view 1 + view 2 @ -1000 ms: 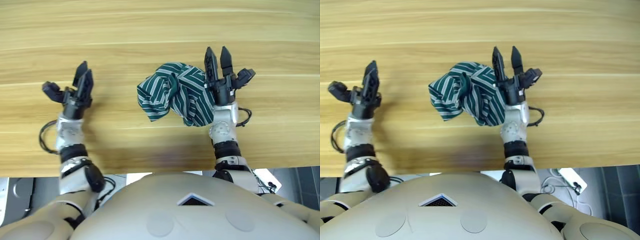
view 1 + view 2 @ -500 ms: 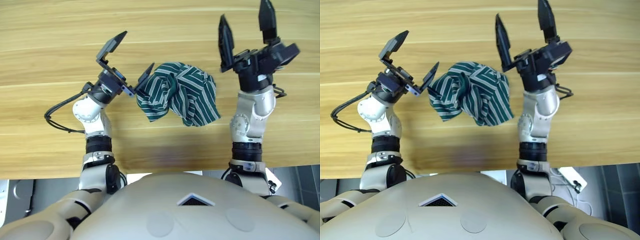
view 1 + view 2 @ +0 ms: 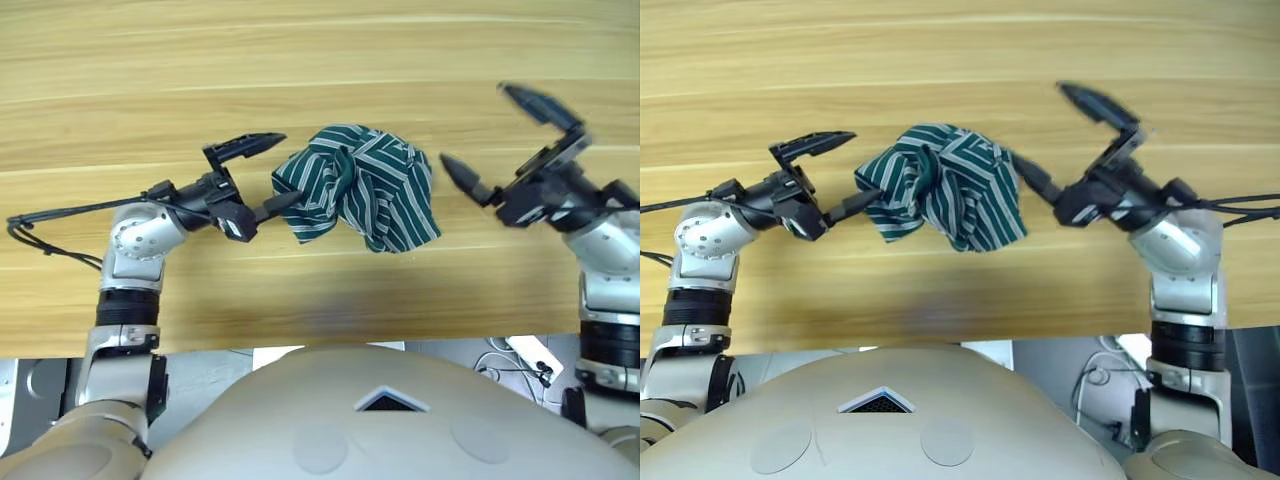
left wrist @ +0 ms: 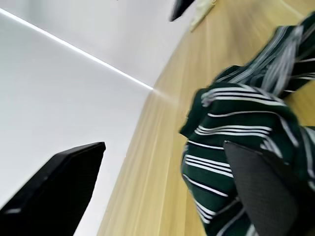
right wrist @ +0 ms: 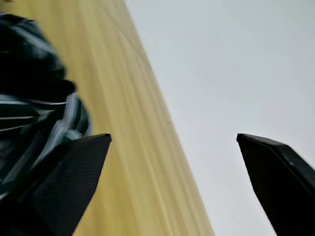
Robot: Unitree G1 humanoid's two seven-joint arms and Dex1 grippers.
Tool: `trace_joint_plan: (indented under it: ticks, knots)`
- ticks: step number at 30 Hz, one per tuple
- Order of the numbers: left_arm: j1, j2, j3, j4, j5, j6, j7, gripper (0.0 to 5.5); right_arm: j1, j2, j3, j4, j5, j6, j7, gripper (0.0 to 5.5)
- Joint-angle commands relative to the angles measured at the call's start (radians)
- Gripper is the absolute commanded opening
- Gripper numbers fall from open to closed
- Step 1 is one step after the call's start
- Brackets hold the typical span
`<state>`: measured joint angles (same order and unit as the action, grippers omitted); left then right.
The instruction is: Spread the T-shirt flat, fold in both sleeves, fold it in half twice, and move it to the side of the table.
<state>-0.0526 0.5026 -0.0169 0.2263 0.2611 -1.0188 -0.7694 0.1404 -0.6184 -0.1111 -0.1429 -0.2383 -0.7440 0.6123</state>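
The left hand (image 4: 165,147) is spread wide; one finger (image 4: 266,184) touches the crumpled green, white-striped T-shirt (image 4: 236,123) lying on the wooden surface (image 4: 142,177).

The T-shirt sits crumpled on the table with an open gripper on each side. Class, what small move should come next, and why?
Probably bring the left gripper further in and down around the left edge of the T-shirt: it is open, with one finger at the cloth. The shirt lies bunched on the table, and the right gripper stands open off the other side.
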Motion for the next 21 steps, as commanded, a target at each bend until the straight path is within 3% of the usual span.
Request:
trace_joint_plan:
  ticks: [1, 11, 14, 21]
  knots:
    - [-0.02, 0.036, -0.053, 0.009, 0.106, 0.015, 0.053, 4.48, 0.004, -0.019, 0.116, 0.023, -0.096, -0.005, 0.018, 4.73]
    - [-0.124, 0.093, -0.244, 0.13, 0.404, 0.012, 0.174, 4.48, -0.199, 0.017, 0.316, 0.289, -0.443, 0.093, -0.148, 4.73]
    - [-0.148, 0.165, -0.309, 0.194, 0.55, 0.018, 0.228, 4.48, -0.197, -0.002, 0.353, 0.312, -0.465, 0.103, -0.166, 4.73]
    - [-0.209, 0.412, -0.337, 0.32, 0.567, 0.082, 0.243, 4.48, -0.163, -0.151, 0.331, 0.428, -0.461, 0.134, -0.195, 4.73]
